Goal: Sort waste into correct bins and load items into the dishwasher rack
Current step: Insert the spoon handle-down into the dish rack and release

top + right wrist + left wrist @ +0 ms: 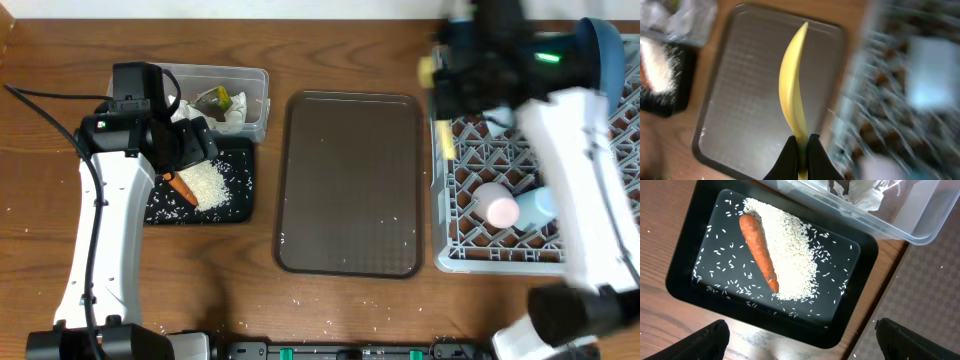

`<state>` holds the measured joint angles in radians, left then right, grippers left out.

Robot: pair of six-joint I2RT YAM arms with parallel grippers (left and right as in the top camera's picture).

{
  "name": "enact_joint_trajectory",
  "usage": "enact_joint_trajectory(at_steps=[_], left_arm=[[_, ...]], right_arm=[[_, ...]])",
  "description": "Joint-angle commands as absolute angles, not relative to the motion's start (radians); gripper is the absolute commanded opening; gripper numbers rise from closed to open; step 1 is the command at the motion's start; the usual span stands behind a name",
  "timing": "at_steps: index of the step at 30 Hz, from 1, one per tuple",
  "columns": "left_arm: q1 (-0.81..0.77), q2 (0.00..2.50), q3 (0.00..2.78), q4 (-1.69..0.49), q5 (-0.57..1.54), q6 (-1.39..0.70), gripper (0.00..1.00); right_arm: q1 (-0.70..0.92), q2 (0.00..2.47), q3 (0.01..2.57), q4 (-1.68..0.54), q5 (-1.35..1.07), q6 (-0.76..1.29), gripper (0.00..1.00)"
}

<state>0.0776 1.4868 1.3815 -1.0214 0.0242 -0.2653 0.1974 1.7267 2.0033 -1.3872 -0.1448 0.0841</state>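
Note:
The orange carrot lies beside a heap of white rice in the black tray. My left gripper is open and empty above the tray's near edge; overhead it hovers over the tray. The clear tub holds the white tissue and the yellow-green wrapper. My right gripper is shut on the yellow spoon, near the left edge of the grey rack. The rack holds a pink cup, a blue cup and the blue plate. The white bowl is hidden.
A large brown serving tray lies between the bins and the rack, with a few rice grains on it. Loose grains lie on the wooden table near the front edge. The right arm is blurred across the rack.

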Motion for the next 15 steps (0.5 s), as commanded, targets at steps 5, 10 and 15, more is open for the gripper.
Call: enact_joint_trajectory(at_steps=[5, 10, 15], left_arm=[[0.082, 1.494, 1.382, -1.024, 0.026, -0.264, 0.96], [0.082, 1.494, 1.382, -1.024, 0.026, -0.264, 0.96], [0.082, 1.494, 1.382, -1.024, 0.026, -0.264, 0.96]], right_arm=[[0.084, 1.707, 1.982, -1.494, -0.040, 0.128, 0.01], [0.070, 1.707, 1.825, -1.398, 0.004, 0.110, 0.01], [0.070, 1.707, 1.631, -1.208, -0.008, 0.088, 0.01]])
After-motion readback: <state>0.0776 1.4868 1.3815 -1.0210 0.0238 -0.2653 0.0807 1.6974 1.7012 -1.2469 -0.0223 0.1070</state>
